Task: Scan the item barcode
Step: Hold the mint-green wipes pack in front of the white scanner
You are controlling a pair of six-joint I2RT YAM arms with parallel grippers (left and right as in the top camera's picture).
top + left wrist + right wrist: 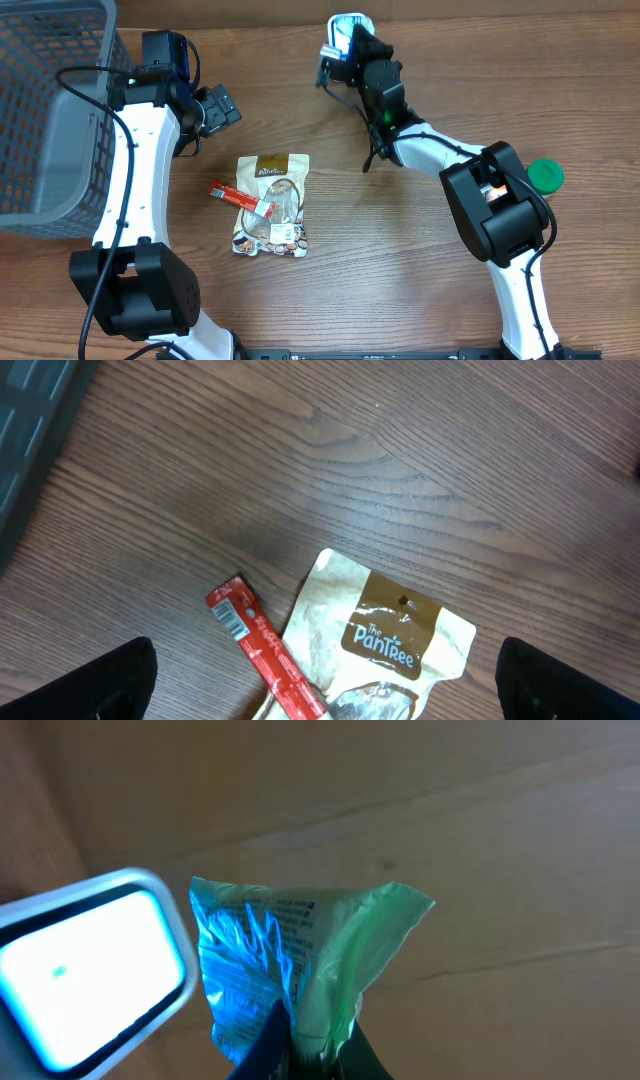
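Pinching the packet [300, 950] by its nearest edge, my right gripper [310, 1058] is clamping thin, crinkly film that seems light, floppy and slippery.

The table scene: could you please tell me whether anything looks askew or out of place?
Only mildly: the red stick packet lies slanted across the tan pouch, overlapping one edge. The blue-green wrapper in the right gripper is crumpled. Nothing spilled.

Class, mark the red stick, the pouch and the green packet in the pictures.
red stick [264, 651], left wrist view, mid-length of its wrapper.
pouch [385, 638], left wrist view, its brown label.
green packet [300, 958], right wrist view, crinkled front face.
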